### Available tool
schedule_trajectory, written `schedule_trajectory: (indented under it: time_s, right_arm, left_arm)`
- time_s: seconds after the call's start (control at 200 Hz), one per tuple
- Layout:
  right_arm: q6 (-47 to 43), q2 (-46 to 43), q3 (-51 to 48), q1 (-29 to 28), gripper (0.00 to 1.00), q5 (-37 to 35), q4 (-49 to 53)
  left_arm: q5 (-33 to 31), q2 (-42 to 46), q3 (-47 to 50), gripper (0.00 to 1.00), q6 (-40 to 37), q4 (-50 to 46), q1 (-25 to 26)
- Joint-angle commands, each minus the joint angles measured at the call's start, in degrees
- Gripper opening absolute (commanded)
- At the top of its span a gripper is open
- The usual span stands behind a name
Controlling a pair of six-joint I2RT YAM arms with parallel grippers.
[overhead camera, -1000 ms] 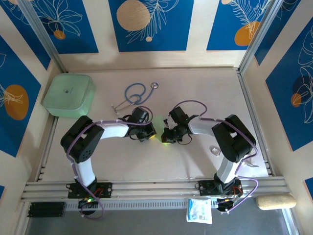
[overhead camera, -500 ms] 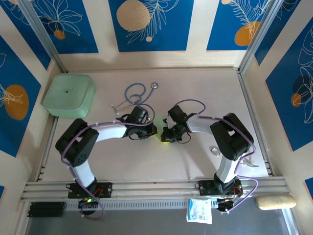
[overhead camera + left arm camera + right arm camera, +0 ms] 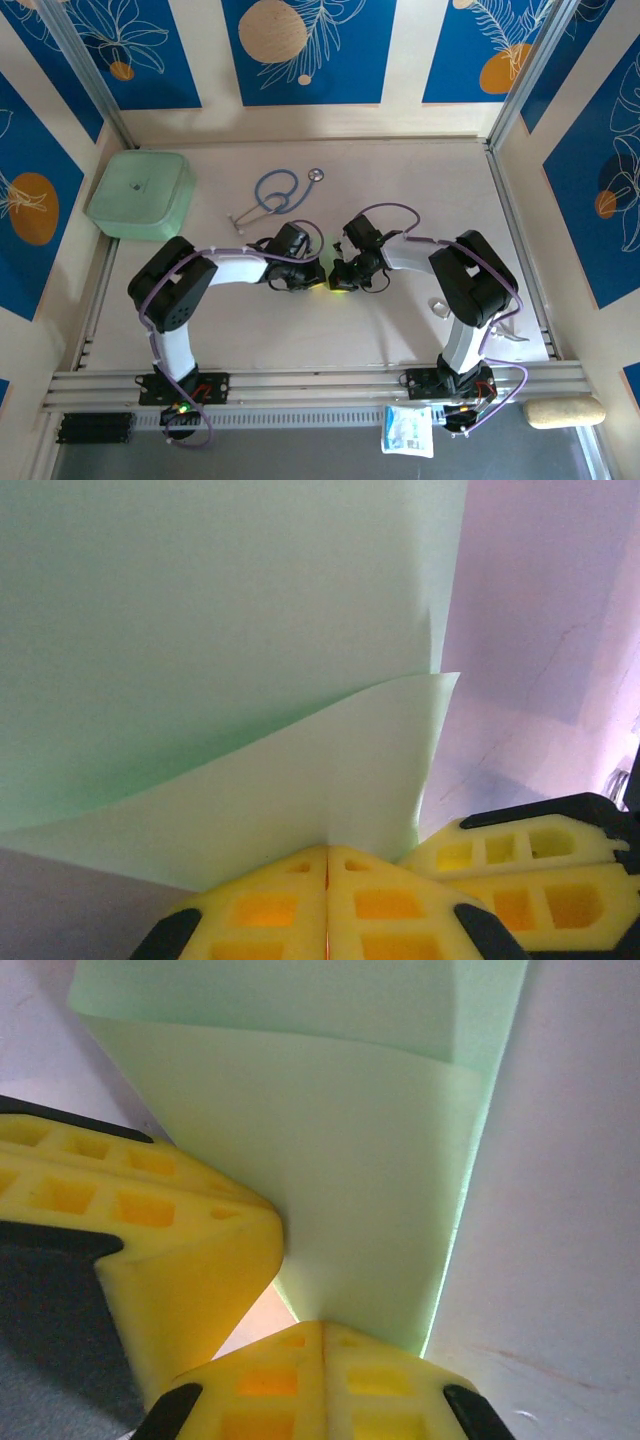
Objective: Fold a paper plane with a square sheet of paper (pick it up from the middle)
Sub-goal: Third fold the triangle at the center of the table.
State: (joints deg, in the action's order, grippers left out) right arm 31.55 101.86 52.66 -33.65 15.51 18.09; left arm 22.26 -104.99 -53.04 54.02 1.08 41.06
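The left gripper (image 3: 327, 852) and right gripper (image 3: 322, 1326), tips nearly touching, each pinch the paper sheet (image 3: 230, 660), which extends toward twelve o'clock, seemingly half-folded.

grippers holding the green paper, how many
2. The left gripper is shut on the sheet of paper from the left side, near the table's centre. The right gripper is shut on it from the right, close beside the left one.
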Motion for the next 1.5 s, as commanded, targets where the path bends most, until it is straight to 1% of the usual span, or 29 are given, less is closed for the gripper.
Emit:
schedule_trajectory:
  time_s: [0.0, 0.095, 0.285, 0.415, 0.62, 0.845, 1.005, 1.206, 1.256, 1.311, 1.401, 1.496]
  right_arm:
    - [0.3, 3.3, -0.9, -0.6, 0.0, -3.9, 4.7]
    - [-0.2, 3.7, -1.1, -0.6, 0.0, -4.8, 5.2]
    - [-1.3, 4.0, -1.8, -0.5, 0.0, -6.9, 6.8]
    - [-1.8, 4.3, -2.0, -0.4, 0.0, -8.3, 7.9]
    - [-2.4, 4.5, -2.2, 0.2, 0.0, -8.9, 8.3]
    - [-2.2, 5.0, -2.2, 0.6, 0.0, -8.8, 8.6]
    - [-1.8, 4.8, -2.2, 0.6, 0.0, -8.7, 8.6]
    - [-1.7, 3.8, -1.9, 0.7, 0.0, -6.7, 7.2]
    - [-1.7, 3.3, -1.7, 0.7, 0.0, -4.8, 5.9]
    - [-1.5, 2.5, -0.8, 0.7, 0.0, -2.7, 4.8]
    - [-1.5, 1.1, 2.0, 0.6, 0.0, -1.2, 4.2]
    - [-2.1, -0.9, 4.8, 0.4, 0.0, 0.0, 4.1]
  left_arm:
    - [-2.8, -0.9, -1.1, 0.07, -0.6, -3.9, 0.3]
    - [-4.8, -1.2, -1.0, 0.07, -0.4, -6.3, 0.1]
    - [-5.6, -2.1, -1.1, 0.07, -0.8, -7.9, -1.2]
    - [-5.5, -2.2, -1.1, 0.07, -2.1, -8.6, -3.0]
    - [-2.3, -4.0, -3.2, 0.08, -6.6, -9.9, -8.4]
    - [-1.0, -4.9, -2.2, 0.08, -9.8, -9.6, -13.2]
    - [-1.5, -4.5, -3.0, 0.08, -13.2, -12.2, -16.0]
    - [-3.9, -1.4, -6.6, 0.09, -17.3, -17.7, -17.0]
    - [-4.6, -0.1, -6.7, 0.09, -16.6, -17.8, -17.0]
    - [-4.3, 1.5, -6.3, 0.08, -14.6, -15.7, -16.9]
    - [-4.3, 5.0, -4.4, 0.09, -10.7, -10.8, -16.2]
    - [-4.7, 8.6, -2.6, 0.09, -7.8, -7.5, -14.6]
